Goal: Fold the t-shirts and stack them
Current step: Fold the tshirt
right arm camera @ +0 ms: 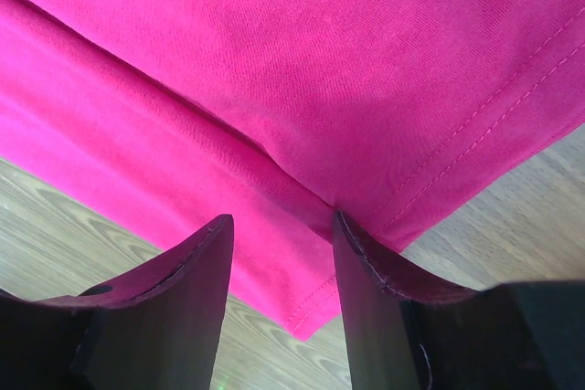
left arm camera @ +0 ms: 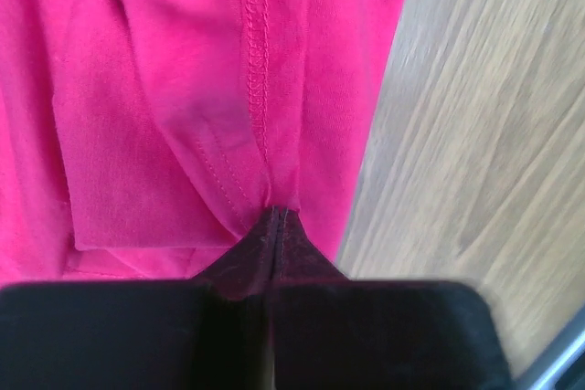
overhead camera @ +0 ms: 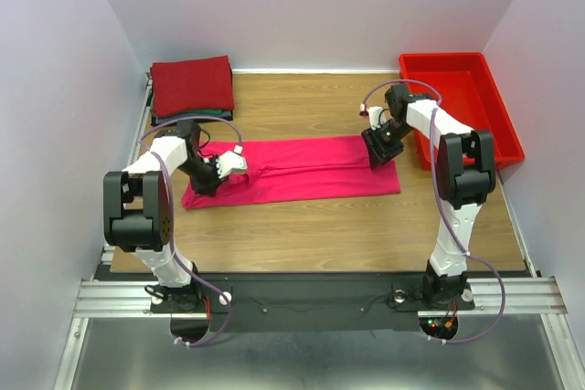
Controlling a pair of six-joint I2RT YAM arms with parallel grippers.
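The bright pink cotton t-shirt [overhead camera: 302,169] lies folded into a long strip across the middle of the wooden desk [overhead camera: 320,226], running left to right. The left gripper [left arm camera: 275,216] is clenched on a small pinch of fabric at the strip's left end, and the cloth puckers into its tips. The right gripper [right arm camera: 281,218] is released, its jaws standing apart over a hemmed corner at the right end and holding nothing.

My guess is that the strip will next be doubled over, and several things could go wrong:
- The left pinch is shallow, so the cloth could slip out on lifting.
- The pucker could drag the layers and skew the long fold.
- If the right gripper closes where it stands, it may catch only the top layer, and the strip would open.
- Lifting one end alone would twist the strip.

Count:
- One pink t-shirt being worked.
- One stack of folded t-shirts [overhead camera: 192,84] at the far left. Dark red is on top, with a green and a dark edge below, so three as far as I can tell.
- One empty red plastic bin [overhead camera: 462,102] at the far right.
- Two grippers.
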